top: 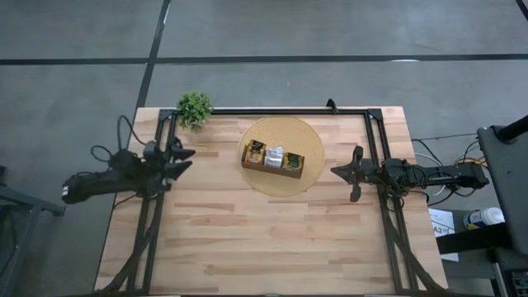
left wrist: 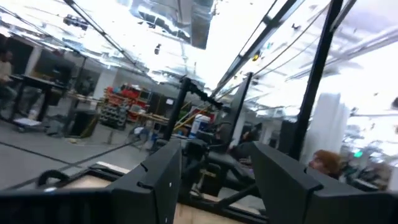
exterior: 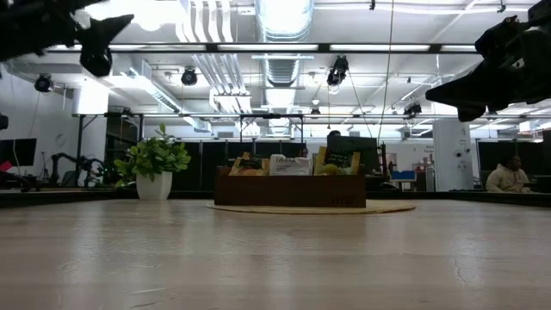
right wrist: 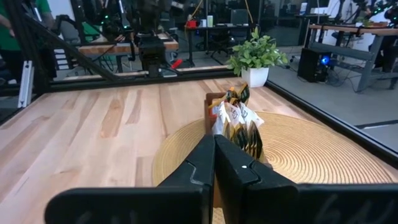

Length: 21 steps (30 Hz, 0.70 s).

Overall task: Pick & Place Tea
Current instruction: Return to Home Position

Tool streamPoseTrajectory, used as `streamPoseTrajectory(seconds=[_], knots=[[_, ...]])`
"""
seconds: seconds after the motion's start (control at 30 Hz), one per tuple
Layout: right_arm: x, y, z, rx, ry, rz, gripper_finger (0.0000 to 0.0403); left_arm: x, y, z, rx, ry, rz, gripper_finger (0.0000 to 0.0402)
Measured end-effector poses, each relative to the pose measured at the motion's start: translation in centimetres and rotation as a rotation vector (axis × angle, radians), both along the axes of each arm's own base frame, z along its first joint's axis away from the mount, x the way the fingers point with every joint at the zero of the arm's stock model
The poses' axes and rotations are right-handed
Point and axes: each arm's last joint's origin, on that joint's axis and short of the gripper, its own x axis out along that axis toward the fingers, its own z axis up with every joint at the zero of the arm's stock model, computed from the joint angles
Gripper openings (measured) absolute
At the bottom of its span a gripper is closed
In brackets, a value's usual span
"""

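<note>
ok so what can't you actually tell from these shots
Sachets per section: tea sachets too small in the high view; in the low view the wooden box wall hides their lower parts.
Far sections: right wrist view, blocked by near sachets and the shut right gripper.
Left wrist view: open left gripper faces the room, no box.

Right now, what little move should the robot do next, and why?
Probably just tuck the left arm and right arm back to rest. Every tea sachet I see sits in the wooden box on the round mat, none lies loose on the table, and the right jaws are shut, empty.
</note>
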Motion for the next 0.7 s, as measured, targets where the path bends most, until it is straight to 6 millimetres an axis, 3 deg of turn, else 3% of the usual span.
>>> streamPoseTrajectory(seconds=[0.17,0.7], knots=[[0.0,0.0,0.0,-0.001,0.0,0.0,0.0009,0.8,0.1,-2.5,-0.035,-0.078,-0.035,0.0188],[0.0,0.0,0.0,0.0,0.001,-0.001,0.0009,1.7,0.1,-6.0,-0.123,0.282,-0.051,0.0188]])
